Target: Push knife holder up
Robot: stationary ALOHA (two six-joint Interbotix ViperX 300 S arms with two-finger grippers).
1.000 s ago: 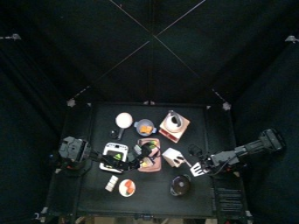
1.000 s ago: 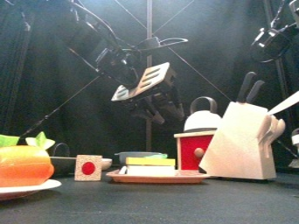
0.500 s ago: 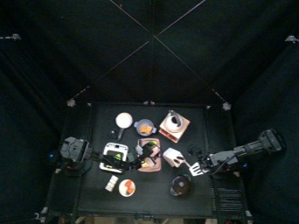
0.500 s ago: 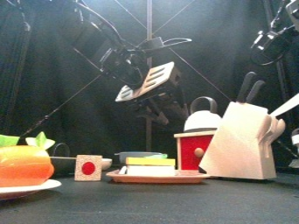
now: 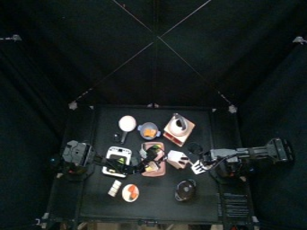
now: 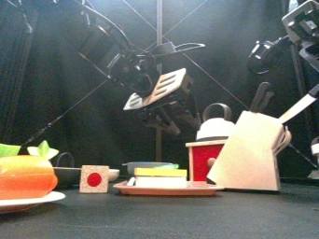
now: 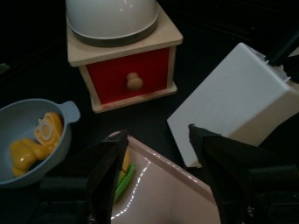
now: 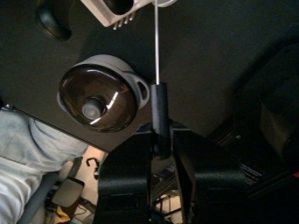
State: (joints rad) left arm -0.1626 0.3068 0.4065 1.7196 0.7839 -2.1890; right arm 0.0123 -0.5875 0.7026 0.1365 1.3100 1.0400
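Observation:
The knife holder [image 6: 249, 154], a small white wedge with black handles sticking out of its top, stands tilted at the table's right of middle [image 5: 178, 160]. In the left wrist view its white side [image 7: 233, 96] lies just beyond my left gripper [image 7: 158, 144], which hangs open and empty above the pink board. My right gripper [image 8: 158, 153] is shut on the black handle of a thin metal tool [image 8: 156, 52]. The tool's far end reaches the holder's slotted top [image 8: 122, 9]. From above, the right gripper [image 5: 206, 164] sits right beside the holder.
A red box with a white dome [image 7: 122, 74] stands next to the holder. A blue bowl of yellow pieces [image 7: 35, 140] and the pink board [image 7: 163, 192] lie near it. A dark round pot [image 8: 103, 92] sits in front. A plate with an orange item [image 6: 25, 182] is front left.
The right arm has moved slightly over the table's right side. The knife holder has shifted a little to the left. The left gripper stays open.

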